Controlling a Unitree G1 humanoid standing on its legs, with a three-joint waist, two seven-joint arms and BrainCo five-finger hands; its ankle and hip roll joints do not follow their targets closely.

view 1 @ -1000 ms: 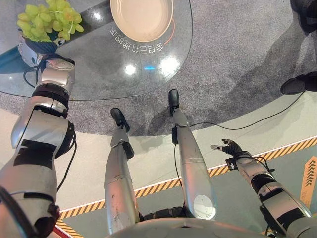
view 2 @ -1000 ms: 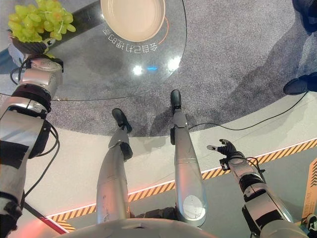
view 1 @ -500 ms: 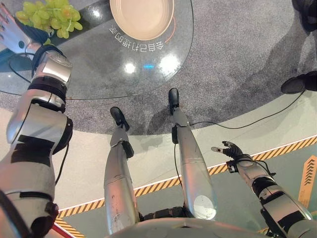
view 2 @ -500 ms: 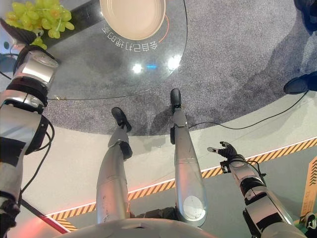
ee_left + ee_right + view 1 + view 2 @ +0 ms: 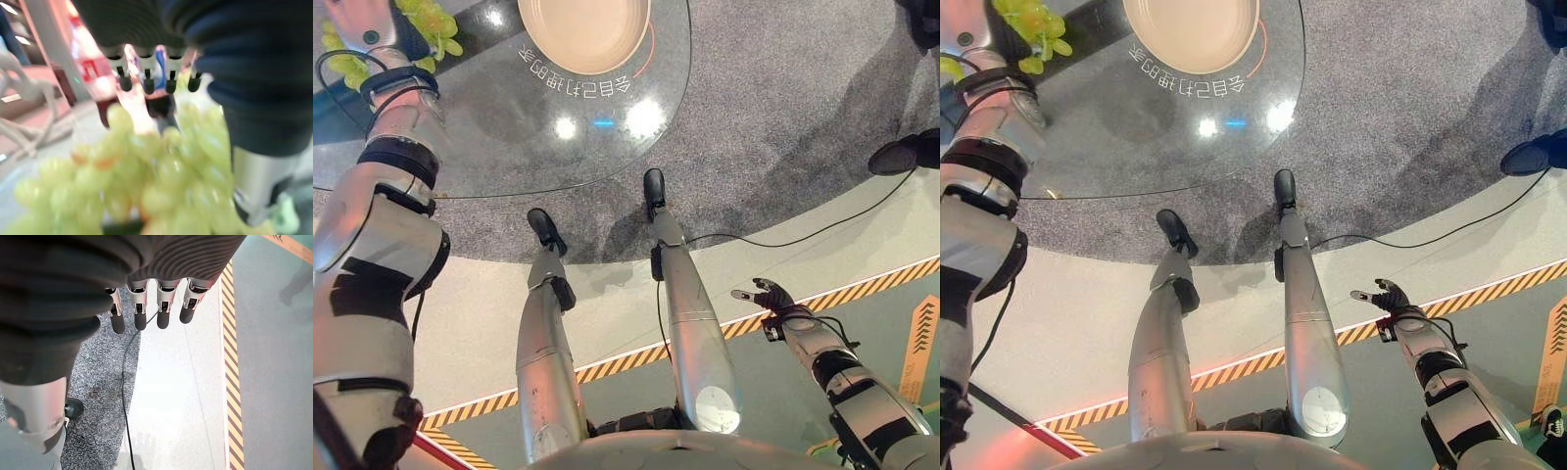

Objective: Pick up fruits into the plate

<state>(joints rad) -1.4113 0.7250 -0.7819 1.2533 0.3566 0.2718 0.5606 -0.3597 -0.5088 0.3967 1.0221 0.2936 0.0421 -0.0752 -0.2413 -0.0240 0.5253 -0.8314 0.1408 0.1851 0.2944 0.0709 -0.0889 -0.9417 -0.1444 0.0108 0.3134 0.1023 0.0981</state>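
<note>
My left hand has swung back over the grapes.

On the glass table (image 5: 509,127), the empty plate (image 5: 584,29) sits at twelve o'clock. My left hand (image 5: 357,20), fingers straight, covers the grapes (image 5: 435,22) at eleven, ungrasped; right hand (image 5: 766,294) hangs relaxed at four.

My left hand (image 5: 362,22) is over the far left of the glass table (image 5: 509,137), right at the green grapes (image 5: 435,22); in its wrist view they lie just past my straight fingers (image 5: 146,81). Between grapes and plate (image 5: 582,29) I see bare glass, so that path looks open. The plate itself is empty. My right hand (image 5: 766,299) hangs low off the table, fingers relaxed over open floor (image 5: 186,396), with a striped floor line (image 5: 227,333) nearby.
</note>
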